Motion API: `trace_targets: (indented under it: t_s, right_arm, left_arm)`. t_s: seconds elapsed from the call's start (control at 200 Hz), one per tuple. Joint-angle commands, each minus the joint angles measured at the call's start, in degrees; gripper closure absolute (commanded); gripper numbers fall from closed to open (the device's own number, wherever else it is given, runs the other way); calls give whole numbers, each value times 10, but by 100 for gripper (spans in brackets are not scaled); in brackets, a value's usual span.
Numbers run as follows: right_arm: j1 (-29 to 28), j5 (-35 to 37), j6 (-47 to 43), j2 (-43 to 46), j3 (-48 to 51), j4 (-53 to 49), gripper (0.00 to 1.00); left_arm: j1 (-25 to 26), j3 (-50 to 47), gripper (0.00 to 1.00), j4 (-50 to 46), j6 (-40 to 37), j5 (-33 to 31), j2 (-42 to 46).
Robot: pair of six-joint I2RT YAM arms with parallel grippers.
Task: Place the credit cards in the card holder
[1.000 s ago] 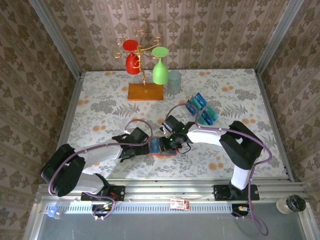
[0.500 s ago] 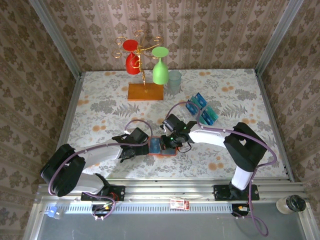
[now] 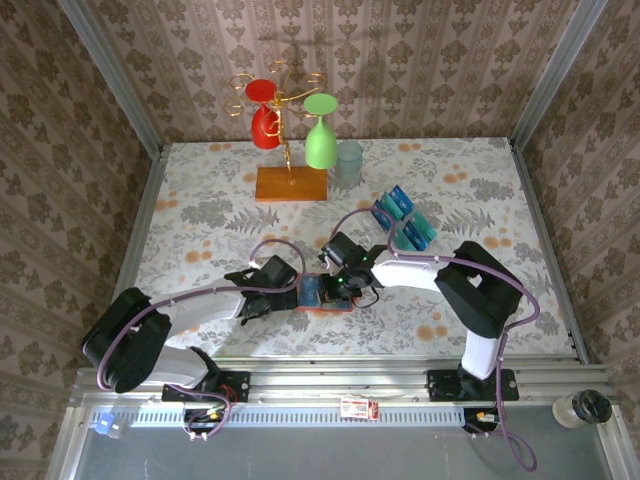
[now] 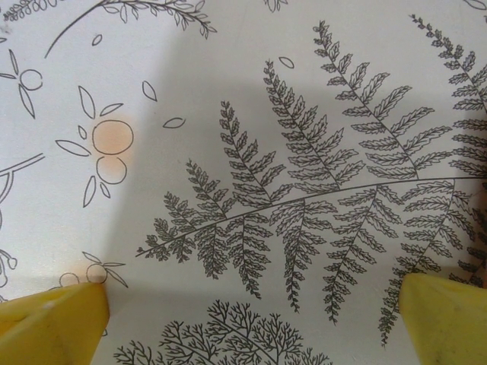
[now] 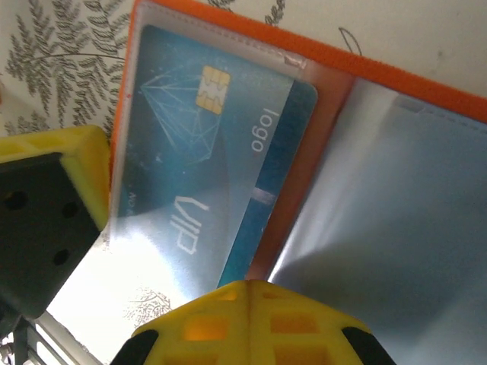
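The card holder (image 3: 330, 307), an orange wallet, lies open on the tablecloth between both arms. In the right wrist view its left clear pocket (image 5: 152, 99) holds a teal credit card (image 5: 198, 144) with a chip, and the right pocket (image 5: 396, 205) looks empty. My right gripper (image 5: 247, 293) is shut with nothing between its fingers, its tip resting near the wallet's centre fold by the card's lower edge. My left gripper (image 4: 251, 323) stands wide open over bare cloth by the wallet's left edge, and one of its yellow fingers (image 5: 53, 156) touches that edge. More blue and teal credit cards (image 3: 405, 220) stand further back on the right.
The spare cards sit in a clear plastic rack (image 3: 420, 235) right of centre. A wooden stand (image 3: 290, 183) with a red and a green glass hanging on it stands at the back, a clear cup (image 3: 349, 163) beside it. Patterned walls close in the table.
My right gripper has edged slightly left over the open wallet and its elbow has shifted a little. The left arm has not moved.
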State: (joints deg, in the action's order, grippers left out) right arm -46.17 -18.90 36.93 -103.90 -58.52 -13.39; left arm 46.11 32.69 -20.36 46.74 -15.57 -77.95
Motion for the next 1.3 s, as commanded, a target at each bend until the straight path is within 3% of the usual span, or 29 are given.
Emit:
trace_targets:
  t_s: [0.0, 0.36, 0.735, 1.295]
  right_arm:
    - [-5, -14, 12, -13, -20, 8, 100]
    - [2, -1, -9, 31, -24, -32, 100]
    - [86, 8, -37, 134, 33, -70, 100]
    - [103, 38, 19, 165, 66, -41, 100]
  left_arm:
    - [5, -14, 0, 41, 3, 32, -30]
    - [1, -10, 0, 23, 7, 24, -4]
    - [-25, 26, 0, -39, -34, 31, 118]
    - [13, 104, 0, 11, -78, 100, 54]
